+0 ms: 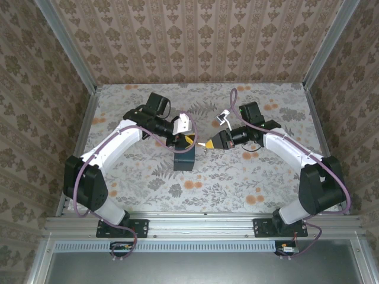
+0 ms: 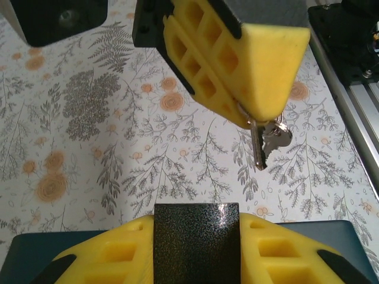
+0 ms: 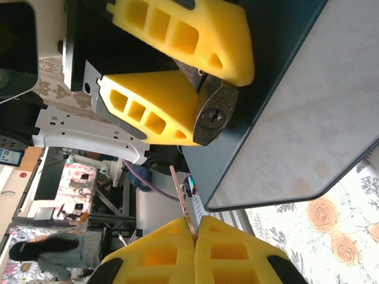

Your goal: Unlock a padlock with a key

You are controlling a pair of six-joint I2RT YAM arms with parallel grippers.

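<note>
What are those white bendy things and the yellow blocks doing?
They are two robot arms bolted to the edge of a flowery table. One picture looks down from above. The other two come from little cameras on each wrist. The yellow blocks are the pincer fingers. The left pincer grips a dark padlock, close to a dark blue box. The right pincer pinches a small key. The key is not in the padlock yet.
</note>
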